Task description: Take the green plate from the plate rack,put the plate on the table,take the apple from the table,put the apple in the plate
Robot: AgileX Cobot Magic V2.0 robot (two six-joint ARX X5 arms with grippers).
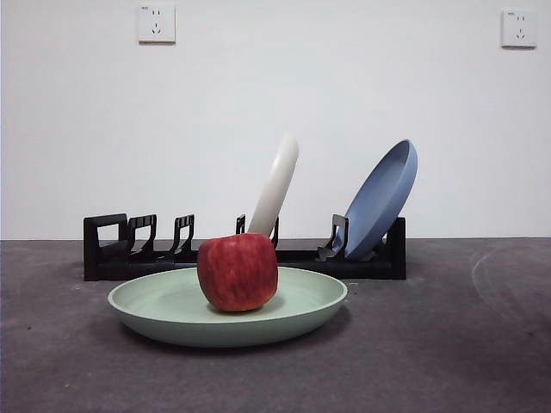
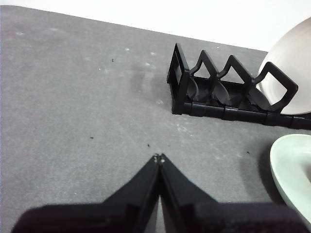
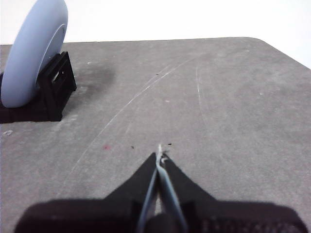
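Pale sage-green round shallow plate [image 1: 172,311] sits flat on the dark grey speckled worktop [image 1: 448,344], nearest the front camera, slightly left of centre. Large dark red apple [image 1: 238,271] rests inside it, upright, about mid-plate. Just behind, the long low black plastic plate rack [image 1: 112,249] runs left-right along the far side of the worktop, near the white wall [image 1: 86,129]. Rack holds a cream-white plate [image 1: 277,182] leaning in a middle slot and a blue plate [image 1: 383,198] leaning at the right end; left slots hold nothing. Two white wall sockets [image 1: 156,23] high on the wall, one left, one right. Worktop surface rough, with faint pale scratch arcs on the right side.

Left pincer [image 2: 159,158]: jaws pressed together, holding nothing, over bare worktop left of the rack's boxy end; green plate rim shows at the edge of the left wrist view, apart from the pincer. Right pincer [image 3: 160,154]: jaws pressed together, holding nothing, over bare worktop to the right of the rack's blue-plate end, well apart from plate and apple. Neither arm shows in the front view.
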